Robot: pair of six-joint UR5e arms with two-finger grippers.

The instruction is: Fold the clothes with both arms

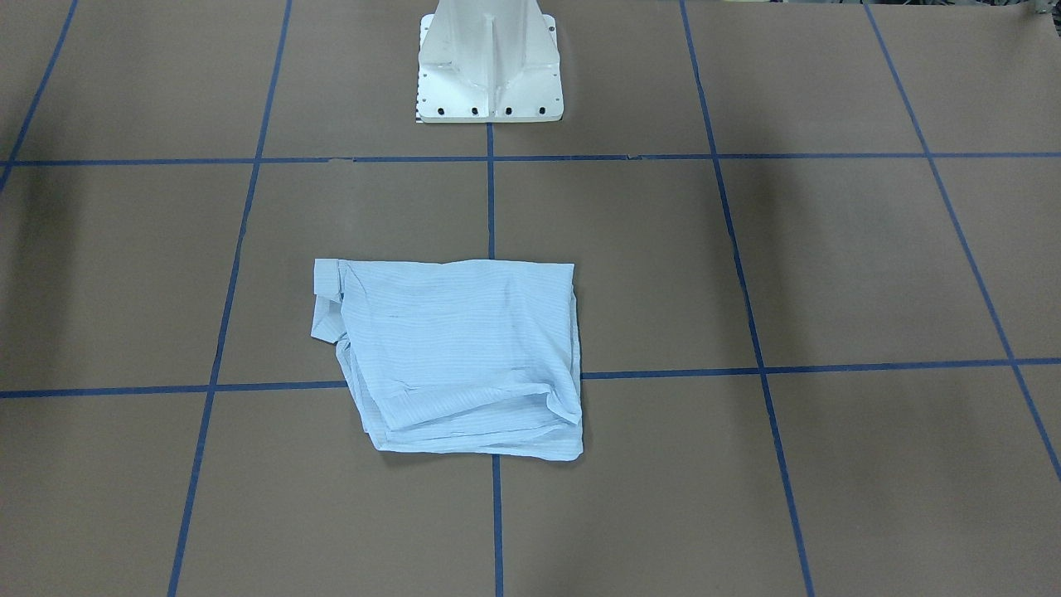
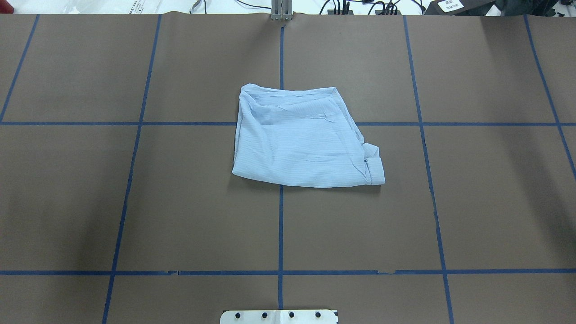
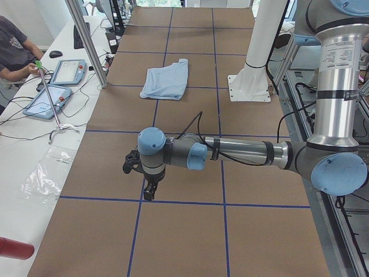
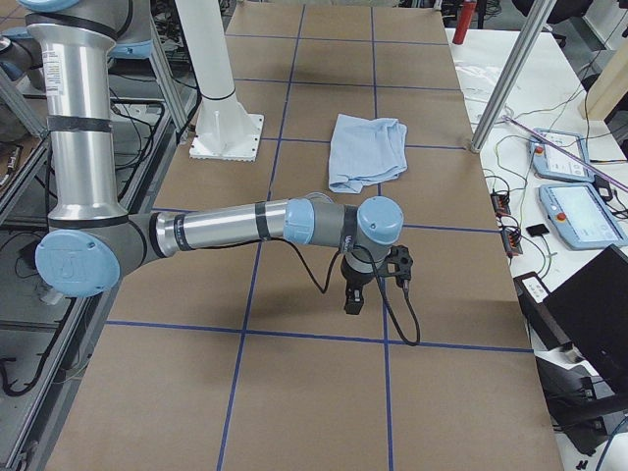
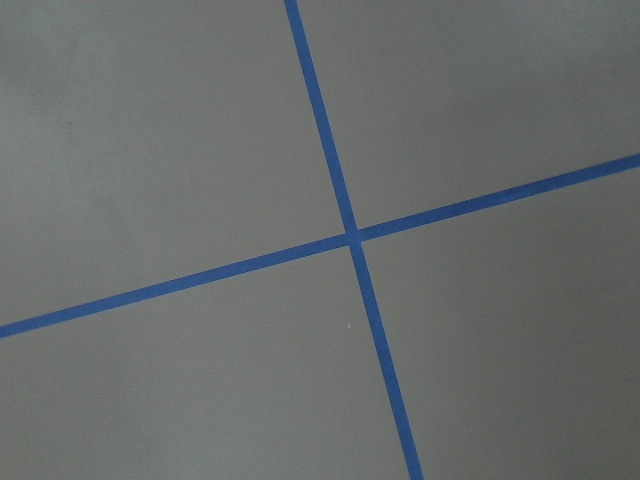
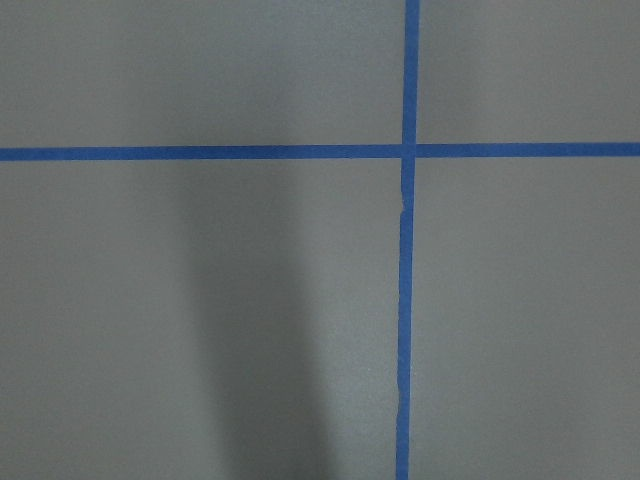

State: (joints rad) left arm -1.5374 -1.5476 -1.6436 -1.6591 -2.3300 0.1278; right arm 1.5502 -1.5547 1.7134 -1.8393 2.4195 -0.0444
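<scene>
The left end effector [image 3: 149,195] hangs above the bench [image 2: 189,211] toward its left end; its opening cannot be told, but it holds nothing. The folded light-blue shirt [image 2: 301,144] lies mid-bench, well apart from both arms. The right end effector [image 4: 351,304] hangs toward the right end, its opening likewise untellable.

Shirt [image 1: 456,348]: lt blue, fine stripes throughout.
Table [image 1: 829,265]: matte brown, dk-blue tape grid in lg squares.
Pedestal [image 1: 487,66]: white, black bolt holes along edge.
L arm [image 3: 242,153]: silver-grey tubes, lt-blue joint caps, black cable.
L gripper [image 3: 149,194]: black.
R arm [image 4: 226,228]: silver-grey, lt-blue caps, black bands and cable.
R gripper [image 4: 351,304]: black.
Bench [image 3: 17,173]: white.
Pendants [image 3: 68,72]: blue-grey frames, pale screens.
Cylinder [image 3: 14,248]: red.
</scene>
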